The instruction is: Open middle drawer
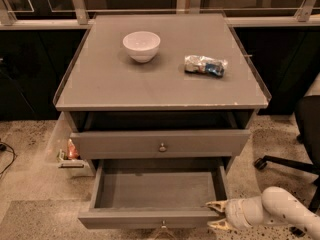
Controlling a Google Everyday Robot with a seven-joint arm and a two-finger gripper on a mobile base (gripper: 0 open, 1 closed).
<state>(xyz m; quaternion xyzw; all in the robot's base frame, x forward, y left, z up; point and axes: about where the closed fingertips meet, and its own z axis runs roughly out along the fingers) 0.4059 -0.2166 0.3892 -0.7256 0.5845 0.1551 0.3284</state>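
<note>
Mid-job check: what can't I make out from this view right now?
Camera view:
Bottom drawer: hidden beneath the pulled-out middle drawer.
Top drawer's inside: shadowed under the cabinet top.
Arm behind the pincer, at the middle drawer's right front corner: cut by the right edge.
</note>
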